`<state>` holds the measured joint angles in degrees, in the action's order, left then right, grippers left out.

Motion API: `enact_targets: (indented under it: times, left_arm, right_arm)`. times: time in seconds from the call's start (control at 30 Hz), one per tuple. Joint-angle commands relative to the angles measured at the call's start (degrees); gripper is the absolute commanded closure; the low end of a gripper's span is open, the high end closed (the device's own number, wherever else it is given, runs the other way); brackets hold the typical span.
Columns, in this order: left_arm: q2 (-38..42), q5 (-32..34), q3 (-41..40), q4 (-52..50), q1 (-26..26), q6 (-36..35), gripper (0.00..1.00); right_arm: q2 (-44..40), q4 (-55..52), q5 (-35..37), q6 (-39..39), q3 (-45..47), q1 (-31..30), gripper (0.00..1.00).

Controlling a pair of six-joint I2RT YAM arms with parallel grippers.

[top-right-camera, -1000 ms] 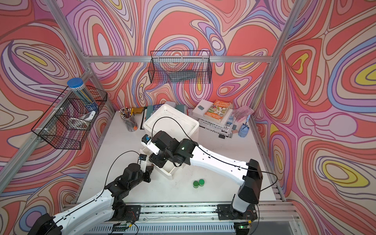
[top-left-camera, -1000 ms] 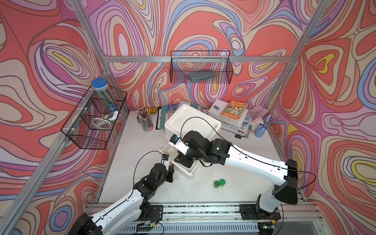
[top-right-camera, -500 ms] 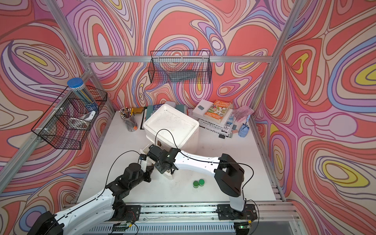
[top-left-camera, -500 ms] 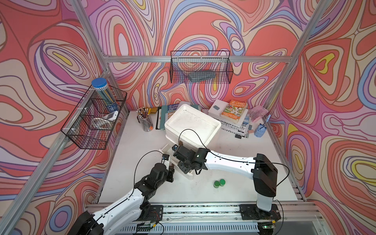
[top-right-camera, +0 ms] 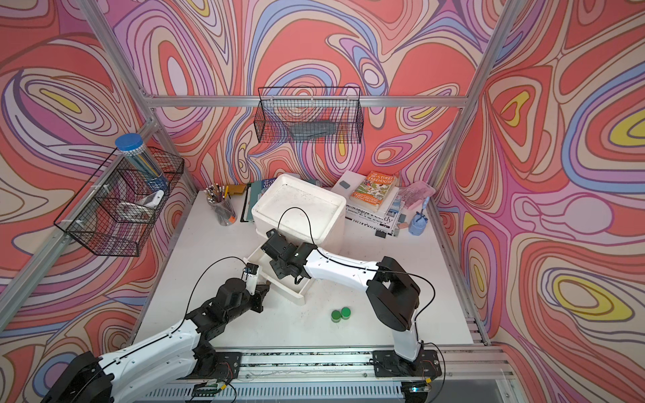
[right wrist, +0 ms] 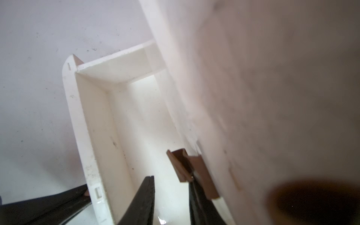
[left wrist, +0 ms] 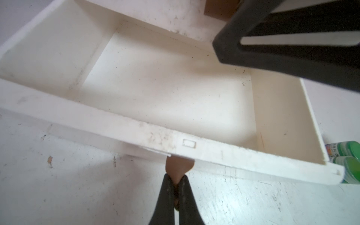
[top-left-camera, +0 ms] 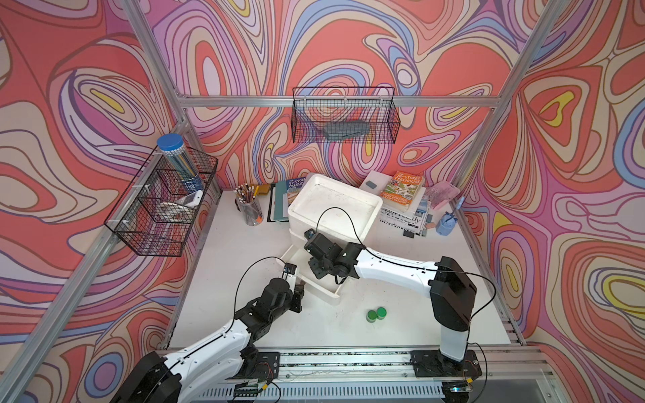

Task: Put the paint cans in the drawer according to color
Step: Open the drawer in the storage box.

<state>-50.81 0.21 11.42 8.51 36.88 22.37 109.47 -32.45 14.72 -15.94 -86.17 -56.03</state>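
Two green-lidded round paint jars [top-left-camera: 376,314] stand upright, lids skyward (touching each other), on the white tabletop [top-left-camera: 244,279] near the front corner of the open white drawer [top-left-camera: 324,291], whose brown pull tab [left wrist: 179,165] the left gripper [left wrist: 176,181] clamps while the right gripper [right wrist: 171,178] hangs over it, jaws parted at another brown tab.

The left arm [top-left-camera: 216,343] and right arm [top-left-camera: 394,270] have white shells, black joints and looping black cables [top-left-camera: 335,208].
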Motion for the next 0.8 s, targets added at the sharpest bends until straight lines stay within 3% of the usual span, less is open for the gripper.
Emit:
enact_targets:
  times: [0.0,0.3,0.77]
  left_arm:
    - [-0.5,1.8,1.1,-2.3,1.4,1.6,1.00]
    - [2.0,6.6,1.6,-8.4,8.1,5.7,1.00]
    - [7.2,8.8,3.3,-21.3,8.9,8.3,1.00]
  right_arm:
    - [2.5,4.0,6.4,-2.8,0.2,6.6,0.67]
    - [4.2,5.1,6.9,-3.8,-0.8,7.8,0.67]
    - [3.7,6.5,5.6,-2.7,2.0,7.7,0.67]
